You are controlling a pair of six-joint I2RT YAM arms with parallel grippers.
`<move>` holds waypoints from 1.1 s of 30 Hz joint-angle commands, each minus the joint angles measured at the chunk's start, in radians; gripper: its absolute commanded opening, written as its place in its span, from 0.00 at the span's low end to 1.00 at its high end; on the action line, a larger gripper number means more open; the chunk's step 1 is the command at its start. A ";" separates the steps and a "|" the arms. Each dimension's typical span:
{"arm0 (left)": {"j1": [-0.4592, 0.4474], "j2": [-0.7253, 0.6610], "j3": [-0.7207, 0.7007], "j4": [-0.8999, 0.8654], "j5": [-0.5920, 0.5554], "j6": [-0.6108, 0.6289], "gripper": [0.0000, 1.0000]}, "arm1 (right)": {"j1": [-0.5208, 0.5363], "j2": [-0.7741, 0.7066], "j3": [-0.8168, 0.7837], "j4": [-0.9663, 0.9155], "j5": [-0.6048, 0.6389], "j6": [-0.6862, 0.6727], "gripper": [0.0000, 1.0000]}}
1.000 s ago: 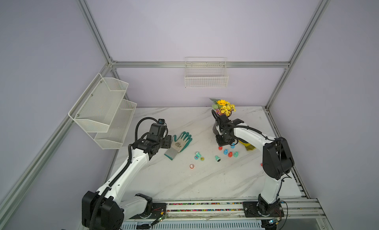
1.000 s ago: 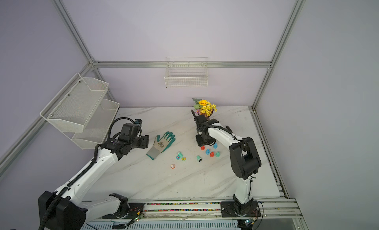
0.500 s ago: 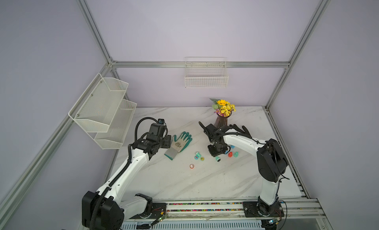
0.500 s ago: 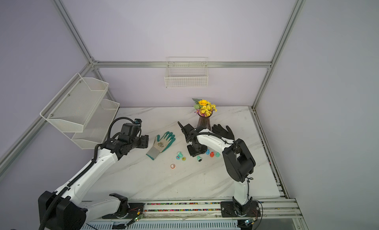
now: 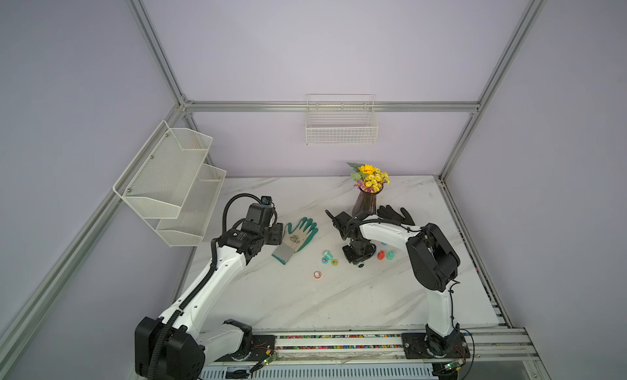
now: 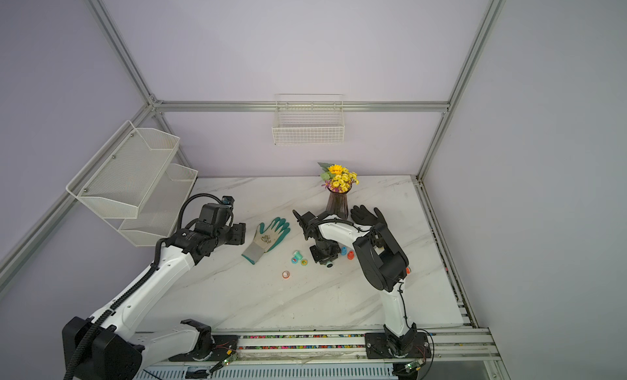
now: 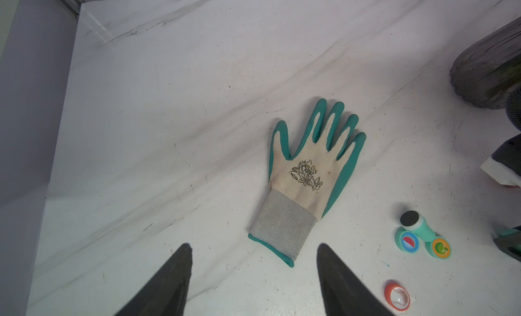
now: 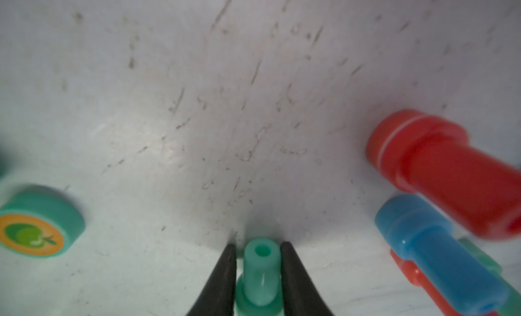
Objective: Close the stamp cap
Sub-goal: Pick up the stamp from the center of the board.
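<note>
Black right pincer (image 8: 258,244): pointing down at the bench (image 5: 305,310), with its jaws drawn in on either side of the teal stamp's stem. One finger (image 8: 222,280) leaves a thin sliver beside the stem, so I cannot tell whether the grip is firm.
Teal stamp (image 8: 260,272): on its side on the bench in front of the vase (image 5: 365,202), between the pincer's fingers. It is in the same spot as a second ago.
Right arm, change: a second ago its pincer hung close by the vase. It has since swung forward and down, away from the vase and onto the stamp cluster, and the jaws have narrowed.
Red stamp (image 8: 439,170) and blue stamp (image 8: 439,261): close together, also in front of the vase, and unmoved.
Apple-faced disc (image 8: 36,230): flat on the bench, farther from the vase, on the left arm's side.
Black glove (image 5: 395,213): just beside the vase. It is in plain sight now; a second ago the right arm hid it.
Left pincer (image 7: 253,245): released, jaws wide with nothing between them. It hovers well apart from the vase, and the green-and-cream glove (image 7: 304,170) lies between the two. Its pose is unchanged.
</note>
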 commanded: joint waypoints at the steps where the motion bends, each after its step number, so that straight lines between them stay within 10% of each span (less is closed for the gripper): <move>1: 0.006 -0.022 0.034 0.013 -0.018 0.008 0.70 | 0.005 0.025 0.020 0.004 0.003 0.012 0.28; 20: -0.011 -0.060 0.040 0.047 0.115 -0.060 0.68 | 0.005 -0.211 -0.007 0.139 -0.058 0.081 0.06; 33: -0.415 -0.194 0.011 0.390 0.006 -0.189 0.67 | 0.005 -0.635 -0.305 0.936 -0.242 0.615 0.07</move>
